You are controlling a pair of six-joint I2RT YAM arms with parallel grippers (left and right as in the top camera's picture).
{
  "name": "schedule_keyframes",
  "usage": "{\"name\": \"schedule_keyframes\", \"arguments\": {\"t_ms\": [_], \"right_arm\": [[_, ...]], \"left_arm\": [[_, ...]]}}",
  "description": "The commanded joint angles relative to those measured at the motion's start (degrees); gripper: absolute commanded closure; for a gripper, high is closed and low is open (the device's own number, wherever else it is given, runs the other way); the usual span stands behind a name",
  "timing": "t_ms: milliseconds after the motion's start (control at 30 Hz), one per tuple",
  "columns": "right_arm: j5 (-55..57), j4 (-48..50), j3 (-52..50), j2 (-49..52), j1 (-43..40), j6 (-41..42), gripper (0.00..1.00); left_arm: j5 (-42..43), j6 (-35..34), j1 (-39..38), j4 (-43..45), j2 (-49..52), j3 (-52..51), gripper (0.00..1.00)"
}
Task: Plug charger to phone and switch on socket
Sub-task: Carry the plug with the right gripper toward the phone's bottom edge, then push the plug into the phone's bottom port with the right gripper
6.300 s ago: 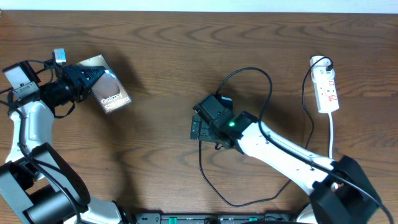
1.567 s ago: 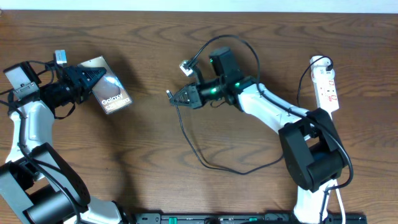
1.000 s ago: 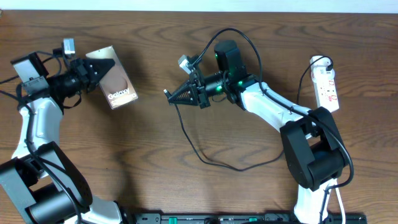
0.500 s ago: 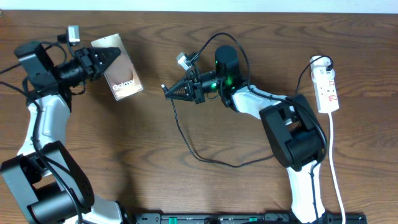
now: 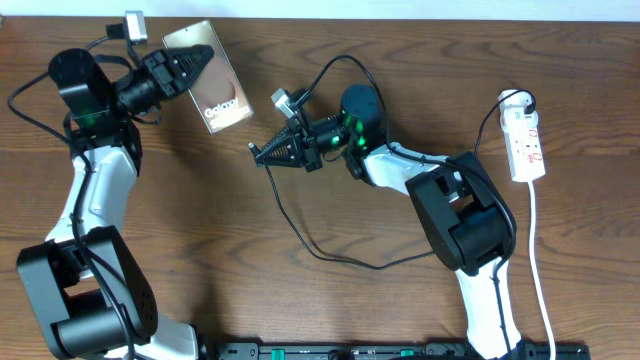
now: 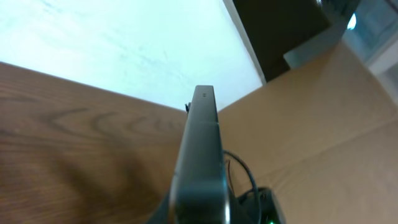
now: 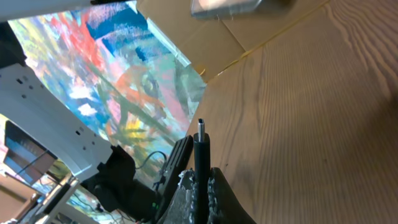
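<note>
- Far left of desk (image 5: 200,300): left gripper (image 5: 198,63) clenched on the phone (image 5: 225,100), grasping its left end.
- Phone at far left, glossy back with white lettering facing up in overhead, long axis angled toward the right and near side.
- In left wrist view, phone (image 6: 202,155) seen edge-on, thin dark side running up the middle of the frame.
- Centre: right gripper (image 5: 268,154) clamped shut on the charger (image 5: 300,225) just behind its plug tip, tip aimed left toward the phone, well apart from it.
- In right wrist view, plug tip (image 7: 201,138) sticking straight out past the closed fingers (image 7: 213,186).
- Black cable looping from gripper toward the near side, then right.
- Far right: socket (image 5: 525,145) flat on desk, white cord trailing to near edge, white adapter (image 5: 513,99) at its far end.
</note>
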Motion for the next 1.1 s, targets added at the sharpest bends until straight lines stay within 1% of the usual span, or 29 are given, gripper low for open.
{"name": "schedule_keyframes", "arguments": {"t_ms": [0,200,367,567,700,1067], "right_arm": [[1.3,1.9,0.3,0.1,-0.6,4.2,0.99],[4.8,6.2,0.3,0.1,-0.9,9.5,0.99],[7.7,9.8,0.3,0.1,-1.0,15.3,0.99],[9.3,17.3,0.3,0.1,-1.0,21.8,0.99],[8.8,18.1,0.3,0.1,-0.9,22.7,0.99],[8.6,19.1,0.3,0.1,-0.4,23.1,0.99]], "left_arm": [[-4.5,-7.3,-0.2,2.7,-1.2,0.3,0.92],[-6.4,-9.7,-0.2,3.2,-1.2,0.3,0.93],[-6.4,-9.9,-0.2,3.2,-1.2,0.3,0.93],[-4.8,-9.9,-0.9,6.4,-1.2,0.3,0.92],[-2.9,-9.9,-2.1,9.3,-1.2,0.3,0.92],[-1.0,-9.9,-3.0,9.3,-1.2,0.3,0.93]]}}
